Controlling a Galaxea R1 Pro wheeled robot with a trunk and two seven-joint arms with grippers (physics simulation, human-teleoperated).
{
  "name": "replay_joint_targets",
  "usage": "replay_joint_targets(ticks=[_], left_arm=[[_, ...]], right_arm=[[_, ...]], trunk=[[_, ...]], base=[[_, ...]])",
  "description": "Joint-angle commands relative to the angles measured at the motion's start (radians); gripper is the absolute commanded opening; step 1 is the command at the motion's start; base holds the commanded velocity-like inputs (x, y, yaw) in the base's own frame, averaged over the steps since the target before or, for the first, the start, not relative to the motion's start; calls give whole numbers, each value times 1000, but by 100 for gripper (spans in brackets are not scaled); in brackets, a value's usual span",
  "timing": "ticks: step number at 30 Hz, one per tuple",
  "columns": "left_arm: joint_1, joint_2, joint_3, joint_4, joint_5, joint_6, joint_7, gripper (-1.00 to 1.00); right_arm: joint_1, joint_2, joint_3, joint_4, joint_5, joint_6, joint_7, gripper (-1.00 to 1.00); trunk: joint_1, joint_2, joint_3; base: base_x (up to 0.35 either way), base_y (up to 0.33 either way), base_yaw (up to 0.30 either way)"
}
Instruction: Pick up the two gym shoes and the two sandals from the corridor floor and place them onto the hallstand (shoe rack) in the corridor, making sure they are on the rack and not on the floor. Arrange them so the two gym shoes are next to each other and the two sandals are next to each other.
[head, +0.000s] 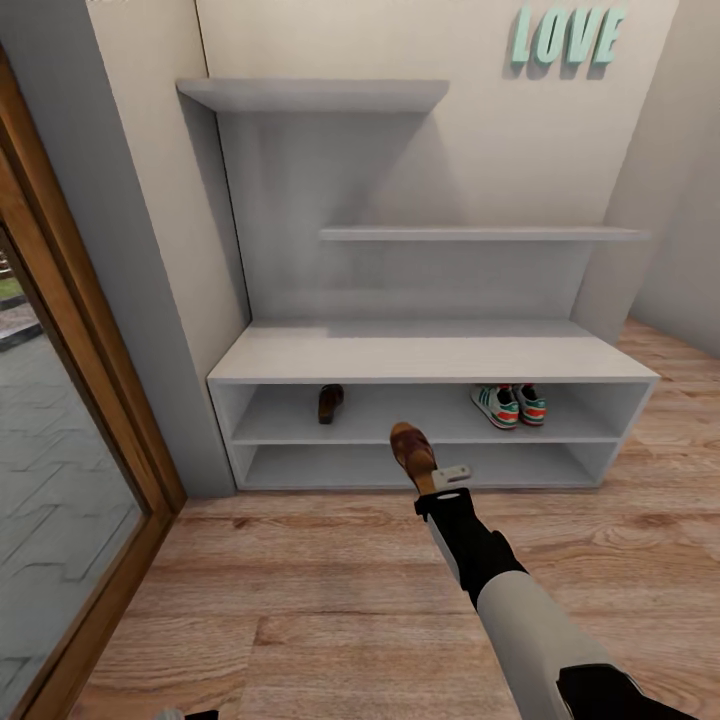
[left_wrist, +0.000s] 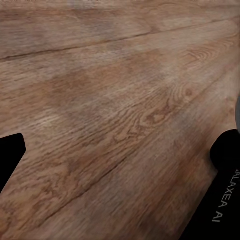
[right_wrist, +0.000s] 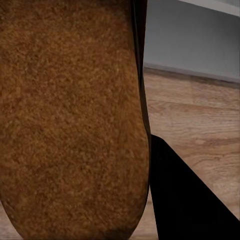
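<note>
The right hand (head: 437, 478) grips a sandal (head: 412, 450); its mate (head: 330, 402) lies far and left on the shelf (head: 400, 428).

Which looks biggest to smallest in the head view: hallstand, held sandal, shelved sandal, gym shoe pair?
1. hallstand
2. held sandal in the right gripper, though it is nearer the camera
3. gym shoe pair
4. shelved sandal
Ranks 2 and 3 are close.
</note>
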Motion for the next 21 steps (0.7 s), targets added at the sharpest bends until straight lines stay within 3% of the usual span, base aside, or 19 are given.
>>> replay_joint_targets(ticks=[1, 7, 14, 21], left_arm=[[-1, 0, 9, 0, -9, -5, -6, 100], [0, 5, 11, 0, 6, -6, -32, 100], [0, 6, 11, 1, 36, -5, -55, 100], [1, 5, 10, 1, 38, -5, -56, 100]], right_arm=[[0, 0, 0, -1, 3, 7, -1, -100], [1, 0, -1, 1, 3, 7, -1, -100], [2, 0, -2, 0, 3, 7, -2, -100], [2, 0, -2, 0, 3, 7, -3, -100]], trunk=[[0, 0, -1], [0, 0, -1], [0, 0, -1], [0, 0, -3]], base=[[0, 0, 0], [111, 22, 0], [271, 108, 0], [299, 128, 47]])
